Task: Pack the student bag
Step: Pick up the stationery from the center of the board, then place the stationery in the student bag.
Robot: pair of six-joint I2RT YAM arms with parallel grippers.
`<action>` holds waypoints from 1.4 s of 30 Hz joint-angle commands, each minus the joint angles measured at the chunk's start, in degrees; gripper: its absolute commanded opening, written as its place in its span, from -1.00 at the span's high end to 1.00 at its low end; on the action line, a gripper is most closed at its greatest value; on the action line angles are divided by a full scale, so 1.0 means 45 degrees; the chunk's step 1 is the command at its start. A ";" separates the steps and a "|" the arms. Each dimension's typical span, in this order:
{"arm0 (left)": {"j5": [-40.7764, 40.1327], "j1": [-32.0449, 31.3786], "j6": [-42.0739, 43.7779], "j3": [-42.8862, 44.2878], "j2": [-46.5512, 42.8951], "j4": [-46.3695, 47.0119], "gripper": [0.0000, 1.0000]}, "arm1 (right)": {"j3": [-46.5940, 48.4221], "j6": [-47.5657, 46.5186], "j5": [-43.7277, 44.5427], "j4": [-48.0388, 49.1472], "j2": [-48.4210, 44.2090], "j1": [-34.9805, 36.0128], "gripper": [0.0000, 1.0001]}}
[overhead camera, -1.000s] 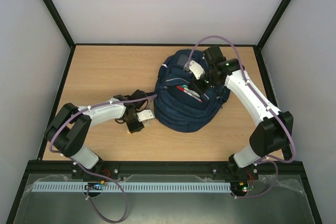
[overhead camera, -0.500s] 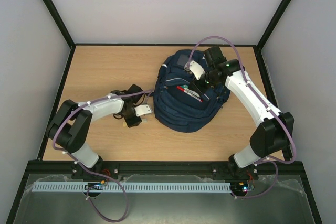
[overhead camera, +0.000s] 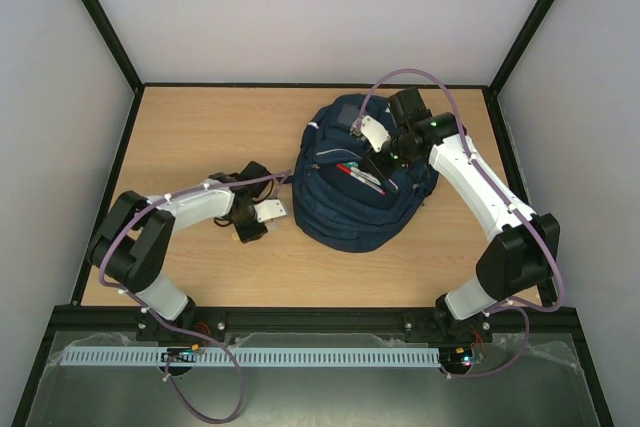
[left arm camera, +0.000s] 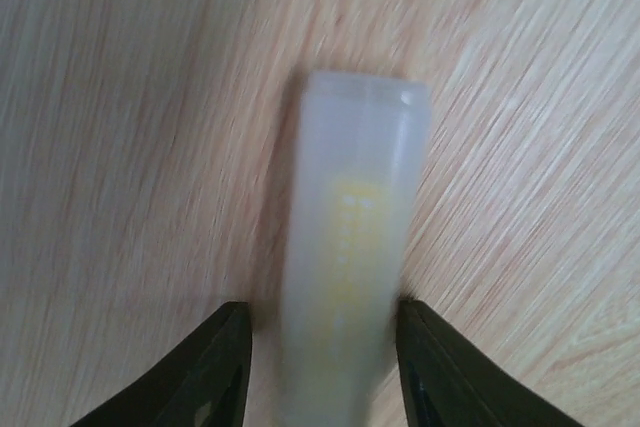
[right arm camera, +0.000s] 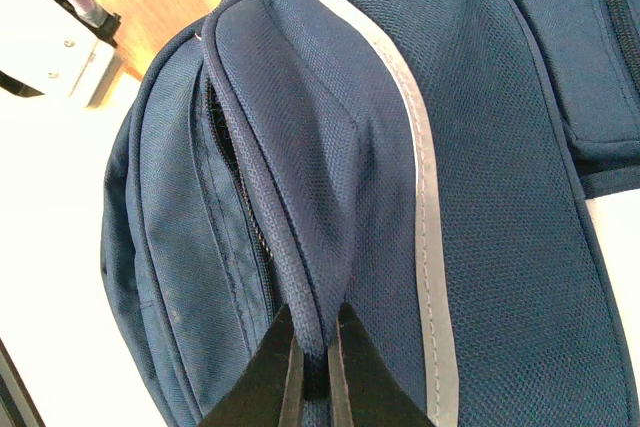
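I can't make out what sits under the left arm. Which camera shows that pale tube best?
The left wrist view: the tube fills it, translucent with yellow inside, lying on the table between the fingers, though blurred. In the top view the left arm mostly hides it. The right wrist view shows none of it.

The bag [overhead camera: 350,202] was navy woven cloth, matt, with a coarse visible weave and ribbed binding along its seams. Its stripe [right arm camera: 425,197], running from eleven towards six o'clock in the right wrist view, looked smoother, pale grey with a dull sheen. The counter [overhead camera: 200,137] was light, fine-grained wood with a satin finish. The tube [left arm camera: 355,247] was frosted translucent plastic, yellow showing through. The left arm [overhead camera: 195,209] wore a smooth white shell. The left pincer [left arm camera: 322,305] had black, faintly glossy fingers [left arm camera: 215,372].
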 commanded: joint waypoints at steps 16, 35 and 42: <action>0.0271 0.0792 0.0496 -0.0236 -0.1714 -0.0506 0.68 | 0.0175 0.0002 -0.0514 -0.0179 -0.0224 0.0074 0.98; 0.2276 -0.0901 0.0161 0.4184 -0.3811 -0.0571 0.86 | 0.0987 0.0241 -0.0886 -0.0141 0.0108 0.0075 0.98; 0.3358 -0.1895 0.0604 0.6153 -0.2581 0.0121 0.83 | 0.1247 0.0335 -0.1271 -0.0169 0.0239 0.0063 0.98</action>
